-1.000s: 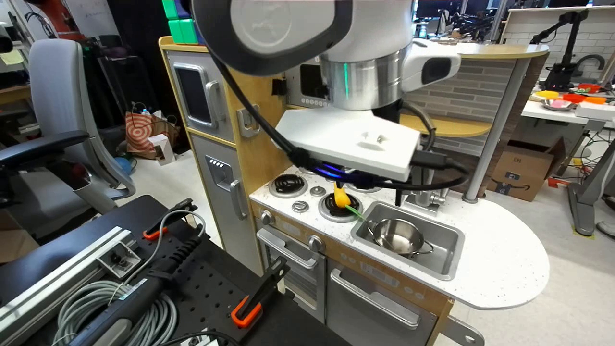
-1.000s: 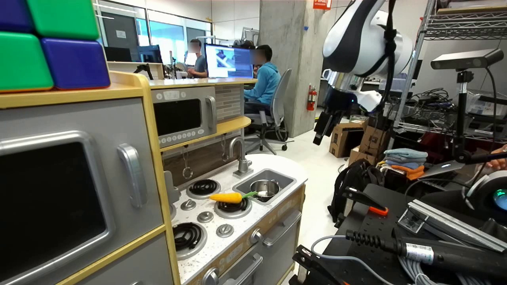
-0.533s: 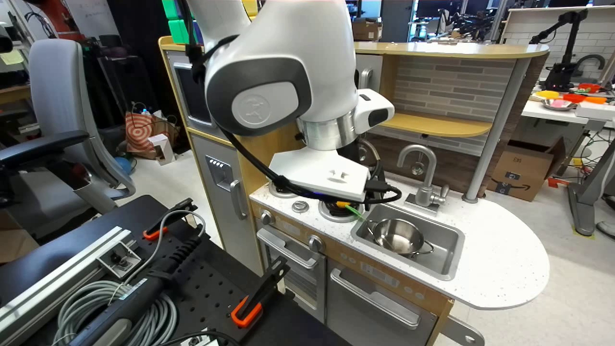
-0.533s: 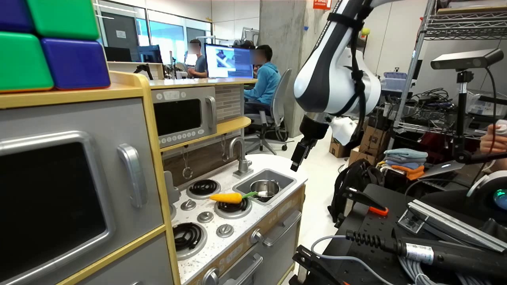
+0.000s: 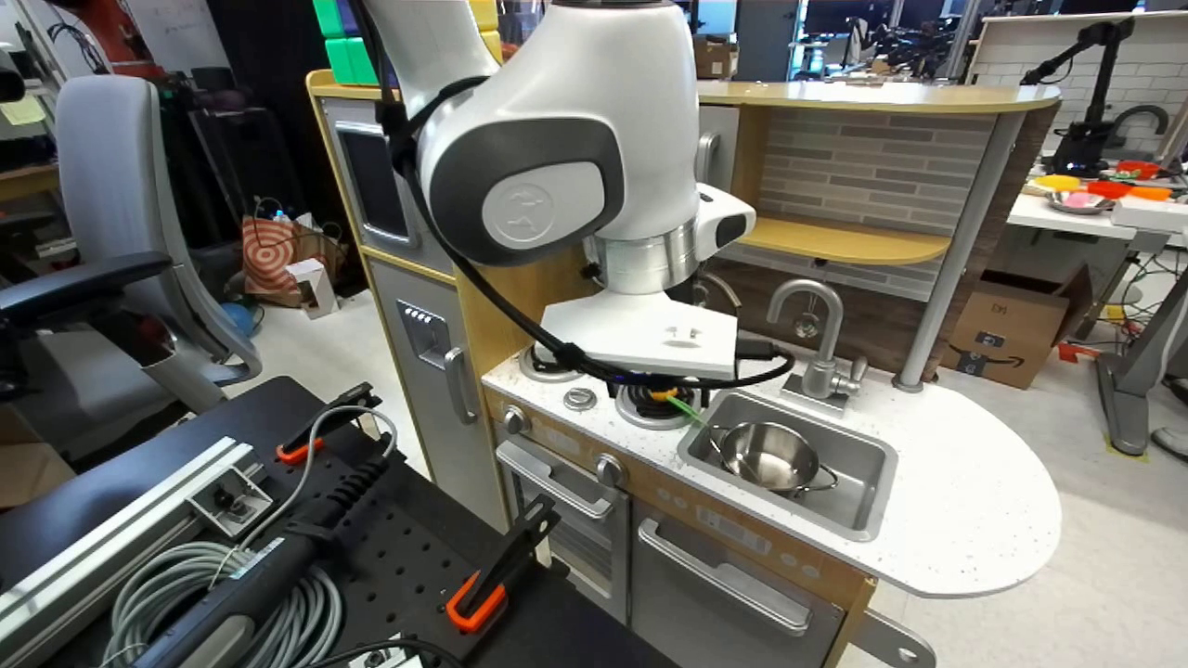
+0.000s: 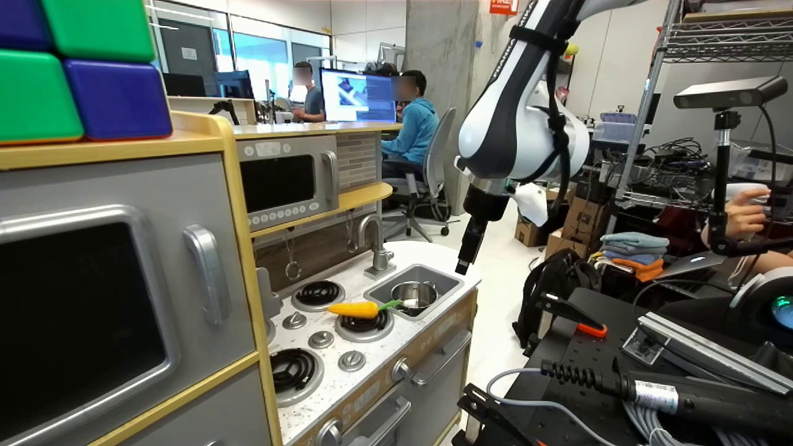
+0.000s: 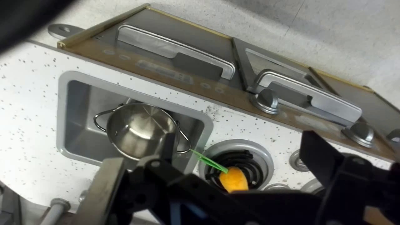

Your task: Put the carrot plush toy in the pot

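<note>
Fingers (image 7: 317, 153) of the gripper (image 7: 238, 139) wide apart, higher than the counter (image 7: 25, 109).
In the wrist view, the carrot (image 7: 234, 181) lies below and between the 2 fingertips, across a burner (image 7: 240, 156), its green leaves (image 7: 208, 160) reaching toward the pot (image 7: 142, 128), which sits in the sink (image 7: 61, 125) beyond 1 finger.

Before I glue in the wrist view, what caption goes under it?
A carrot plush toy on a burner peeks past the open hand; a shiny pot sits in the sink.
</note>
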Available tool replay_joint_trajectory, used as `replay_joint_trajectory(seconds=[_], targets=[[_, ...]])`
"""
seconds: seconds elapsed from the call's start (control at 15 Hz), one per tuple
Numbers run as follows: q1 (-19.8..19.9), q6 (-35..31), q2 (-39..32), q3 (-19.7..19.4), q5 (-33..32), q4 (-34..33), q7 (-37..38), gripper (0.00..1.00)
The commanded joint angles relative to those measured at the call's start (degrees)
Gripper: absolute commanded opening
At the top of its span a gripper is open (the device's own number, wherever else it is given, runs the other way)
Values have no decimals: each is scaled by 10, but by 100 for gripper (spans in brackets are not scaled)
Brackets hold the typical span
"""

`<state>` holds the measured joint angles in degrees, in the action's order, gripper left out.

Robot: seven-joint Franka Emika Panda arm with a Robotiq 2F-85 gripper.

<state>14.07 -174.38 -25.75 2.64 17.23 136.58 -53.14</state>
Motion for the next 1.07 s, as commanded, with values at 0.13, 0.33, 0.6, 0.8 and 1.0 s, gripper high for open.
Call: replay_joint_trajectory(seconds=[0.13,0.33,0.6,0.8,1.0], targets=[[-17,64,-25,-9,-170,-60,26,100],[-57,122,-37,-37,-203,-92,118,100],[-20,94,-25,-2,-204,-66,95,100],[-36,80,-52,-9,-213,-90,107,100],[-80,85,-101,-33,-247,-147,165,100]])
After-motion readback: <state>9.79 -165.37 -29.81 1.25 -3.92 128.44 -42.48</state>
